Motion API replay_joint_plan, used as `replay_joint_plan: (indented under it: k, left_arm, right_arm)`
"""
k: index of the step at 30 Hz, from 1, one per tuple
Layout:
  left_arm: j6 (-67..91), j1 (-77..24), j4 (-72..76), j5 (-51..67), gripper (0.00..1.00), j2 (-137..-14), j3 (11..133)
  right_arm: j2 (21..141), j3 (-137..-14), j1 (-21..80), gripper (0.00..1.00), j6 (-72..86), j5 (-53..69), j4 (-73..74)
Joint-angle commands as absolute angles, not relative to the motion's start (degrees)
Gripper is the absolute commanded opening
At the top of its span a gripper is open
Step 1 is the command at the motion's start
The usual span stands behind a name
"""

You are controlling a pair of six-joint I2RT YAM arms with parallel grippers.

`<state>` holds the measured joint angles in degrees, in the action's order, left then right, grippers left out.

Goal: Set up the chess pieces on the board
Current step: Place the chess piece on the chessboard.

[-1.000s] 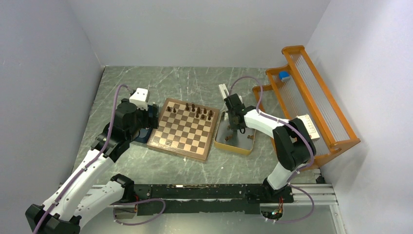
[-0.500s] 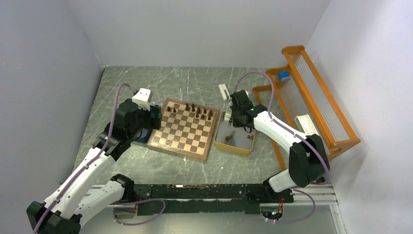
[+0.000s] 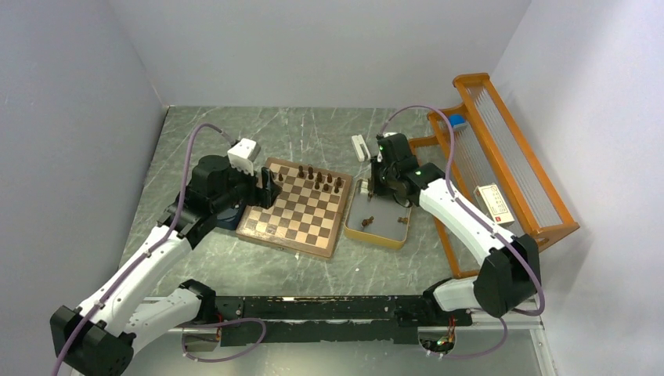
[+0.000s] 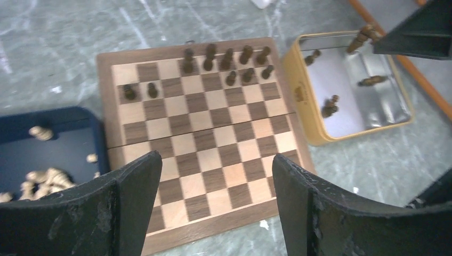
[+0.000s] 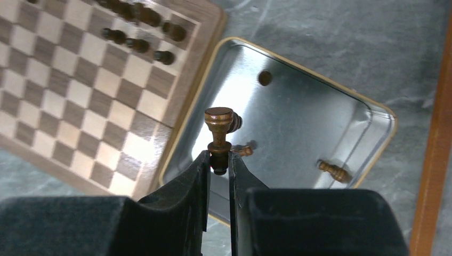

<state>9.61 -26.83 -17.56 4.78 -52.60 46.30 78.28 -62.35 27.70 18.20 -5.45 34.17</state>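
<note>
- Change since a second ago: my left claw (image 3: 267,188) has swung right, from beside the board (image 3: 296,210) to over its left edge. My right claw (image 3: 383,186) has risen off the yellow-rimmed tray (image 3: 354,233) toward its far end.
- Blue tray (image 4: 80,120), left of the board and touching its edge: holds pale chessmen (image 4: 45,178), mostly heaped at its near left.
- Left claw, wrist view (image 4: 213,213): jaws spread wide with nothing between them, hanging above the board's near rows.
- Board, wrist view (image 4: 213,160): flat on the grey marbled table (image 3: 313,125), between the two trays.
- Dark chess pieces (image 4: 229,58): upright in the board's two far rows. Two stand apart toward the left and the rest are clustered toward the right.
- Yellow-rimmed tray, wrist view (image 5: 392,114): just right of the board. A few loose dark pieces (image 5: 333,170) lie or stand on its metal floor.
- Right claw, wrist view (image 5: 218,160): pinched tight on the held chessman (image 5: 218,128), gripping its head end with the round base sticking out, above the tray's left part.
- Orange rack (image 3: 501,164): far right, against the wall.
</note>
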Motion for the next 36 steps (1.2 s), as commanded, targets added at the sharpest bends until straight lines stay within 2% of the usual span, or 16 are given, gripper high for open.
replay_joint_plan:
  k: [1, 6, 11, 19, 25, 30, 36]
  left_arm:
    - [13.79, -27.03, -9.96, 18.13, 0.79, -54.67, 47.89]
    - [16.36, -26.94, -2.5, 26.47, 0.78, -57.81, 46.18]
    - [21.06, -27.07, 11.61, 33.35, 0.73, -58.93, 42.52]
    - [15.91, -30.51, 41.7, 34.36, 0.81, -60.4, 32.44]
    - [-4.57, -39.62, 55.87, 24.4, 0.88, -63.4, 27.27]
    - [-5.13, -41.63, 68.34, 19.17, 0.91, -70.28, 27.61]
    - [-8.19, -42.82, 68.98, 19.39, 0.9, -74.88, 31.75]
  right_arm:
    - [75.21, -65.08, 27.34, 0.11, 20.1, 2.85, 34.0]
    - [73.44, -65.69, 27.36, 0.11, 23.68, 11.76, 31.86]
    - [70.87, -64.44, 27.33, 0.11, 29.31, 19.34, 26.87]
    - [68.56, -63.01, 27.33, 0.11, 37.05, 27.28, 19.64]
    - [66.43, -61.58, 27.33, 0.11, 43.27, 32.29, 13.26]
    - [64.94, -60.26, 27.35, 0.11, 47.02, 35.22, 9.38]
    - [64.22, -60.5, 27.39, 0.12, 47.32, 36.08, 9.5]
